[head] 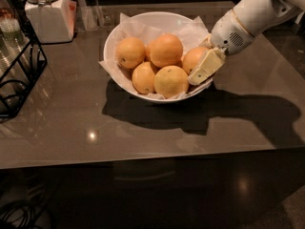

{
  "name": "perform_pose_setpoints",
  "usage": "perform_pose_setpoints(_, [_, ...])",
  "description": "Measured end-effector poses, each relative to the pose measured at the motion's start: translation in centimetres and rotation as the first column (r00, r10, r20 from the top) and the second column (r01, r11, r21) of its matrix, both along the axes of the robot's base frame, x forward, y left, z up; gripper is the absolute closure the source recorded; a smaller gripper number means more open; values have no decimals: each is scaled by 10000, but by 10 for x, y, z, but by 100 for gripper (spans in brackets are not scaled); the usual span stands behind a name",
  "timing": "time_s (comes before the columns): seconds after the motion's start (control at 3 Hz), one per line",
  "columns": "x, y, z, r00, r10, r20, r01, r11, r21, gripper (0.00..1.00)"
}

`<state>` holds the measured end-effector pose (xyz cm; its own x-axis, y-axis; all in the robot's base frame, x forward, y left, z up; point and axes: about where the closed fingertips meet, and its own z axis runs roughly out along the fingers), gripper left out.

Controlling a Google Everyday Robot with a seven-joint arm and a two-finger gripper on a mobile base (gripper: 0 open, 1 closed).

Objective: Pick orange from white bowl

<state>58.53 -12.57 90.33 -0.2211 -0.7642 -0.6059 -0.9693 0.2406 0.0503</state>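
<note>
Past the grey table's (143,128) near edge, my gripper (202,66) hangs at the white bowl's (110,42) right rim, pressed beside the orange (192,57) lying there, grip or gap I cannot tell, white jar (47,13) far left.

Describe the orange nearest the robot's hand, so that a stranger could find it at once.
On the grey table stands a white bowl of five oranges. The orange meant is the rightmost, by the bowl's right rim. It alone is partly covered by the robot's cream hand.
</note>
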Motion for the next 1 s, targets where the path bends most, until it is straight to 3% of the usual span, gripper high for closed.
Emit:
perform_pose_setpoints(0.33, [-1, -1, 3, 10000, 0, 71, 0, 10000, -17, 100])
perform_pose_setpoints(0.67, [-1, -2, 3, 10000, 0, 75, 1, 10000, -17, 100])
perform_pose_setpoints(1.0, [-25, -11, 32, 9929, -234, 1168, 253, 9996, -151, 100])
